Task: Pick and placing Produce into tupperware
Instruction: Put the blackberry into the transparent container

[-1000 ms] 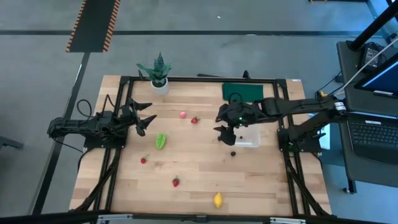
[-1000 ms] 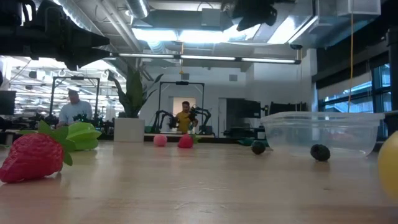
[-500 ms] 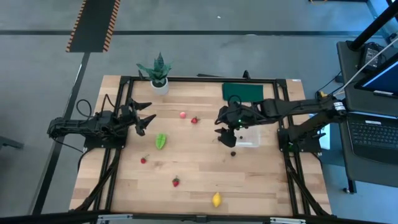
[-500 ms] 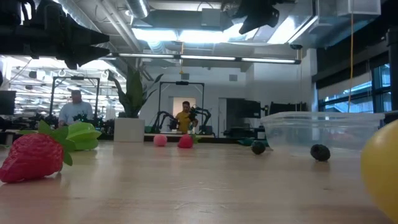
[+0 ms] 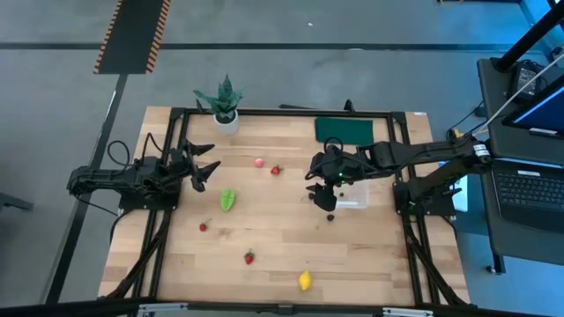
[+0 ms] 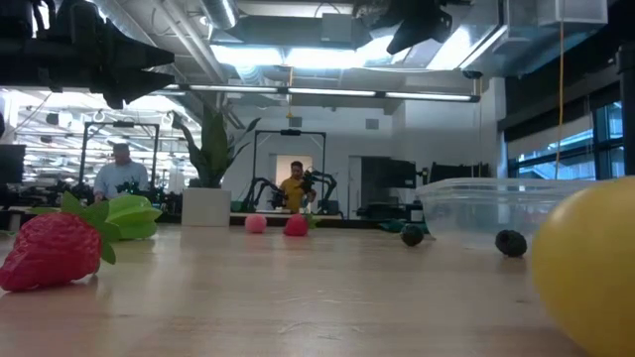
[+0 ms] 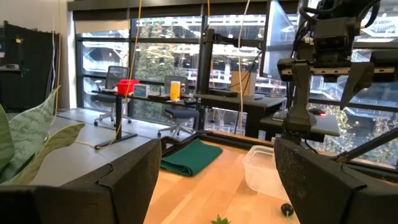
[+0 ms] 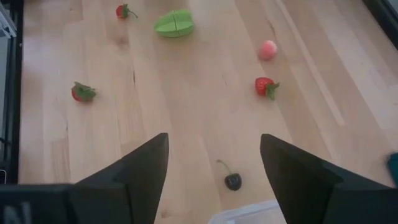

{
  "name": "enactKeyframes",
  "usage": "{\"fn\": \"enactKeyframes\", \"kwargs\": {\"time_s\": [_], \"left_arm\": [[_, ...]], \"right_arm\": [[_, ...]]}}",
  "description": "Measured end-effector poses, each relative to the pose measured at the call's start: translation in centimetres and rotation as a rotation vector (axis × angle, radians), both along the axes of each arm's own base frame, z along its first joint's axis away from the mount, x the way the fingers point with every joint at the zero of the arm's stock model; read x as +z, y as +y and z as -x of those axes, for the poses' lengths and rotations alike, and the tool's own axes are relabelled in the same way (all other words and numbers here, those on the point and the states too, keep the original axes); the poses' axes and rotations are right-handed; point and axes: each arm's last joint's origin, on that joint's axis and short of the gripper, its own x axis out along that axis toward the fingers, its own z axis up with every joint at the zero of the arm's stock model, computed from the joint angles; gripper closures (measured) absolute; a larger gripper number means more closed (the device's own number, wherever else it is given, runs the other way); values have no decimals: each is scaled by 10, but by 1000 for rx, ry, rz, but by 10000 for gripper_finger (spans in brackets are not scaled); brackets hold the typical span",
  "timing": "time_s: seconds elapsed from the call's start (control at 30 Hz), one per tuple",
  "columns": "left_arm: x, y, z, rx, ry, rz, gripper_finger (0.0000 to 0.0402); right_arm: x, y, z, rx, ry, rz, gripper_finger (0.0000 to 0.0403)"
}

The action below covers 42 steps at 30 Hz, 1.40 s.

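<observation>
Fingers of the right gripper [image 5: 322, 195] stand wide apart and empty, hanging above the table [image 5: 273, 238] just beside the clear tupperware [image 5: 354, 195], at its edge toward the table's middle. Directly beyond its fingertips lies a dark cherry [image 8: 232, 181], close to the box's corner. Farther ahead sit a red strawberry [image 8: 265, 86], a pink round fruit [image 8: 267, 49] and the green leafy piece [image 8: 174, 23]. The yellow lemon [image 5: 305, 281] lies well apart. The left gripper [image 5: 205, 167] waits spread open at the table's left edge.

Robotics lab: other robot rigs [image 6: 288, 185], desks, laptop [image 5: 531, 189].
</observation>
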Motion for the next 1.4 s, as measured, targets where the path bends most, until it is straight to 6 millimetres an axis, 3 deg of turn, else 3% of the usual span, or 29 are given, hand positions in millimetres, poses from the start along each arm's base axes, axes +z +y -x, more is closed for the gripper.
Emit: {"fn": "enactKeyframes", "kwargs": {"time_s": [0.3, 0.47, 0.67, 0.87, 1.07, 1.23, 1.4], "left_arm": [[0, -3, -1, -126, 0, -25, 97], [0, 0, 0, -32, -37, 75, 97], [1, -1, 0, -49, -53, 104, 97], [31, -3, 3, -134, -103, 91, 97], [63, -4, -5, -130, -23, -29, 97], [69, -3, -20, -131, 59, -29, 97], [60, -3, -34, -136, 135, 23, 97]], "right_arm": [[0, 0, 0, -2, -1, 2, 147], [0, 0, 0, -1, -1, 2, 147], [0, 0, 0, -1, 0, 2, 147], [-1, 0, 1, -2, 13, 4, 147], [-8, -1, 9, 16, 125, 31, 147], [-23, 19, 16, 128, 288, 88, 147], [-36, 50, 20, 306, 392, 160, 147]]}}
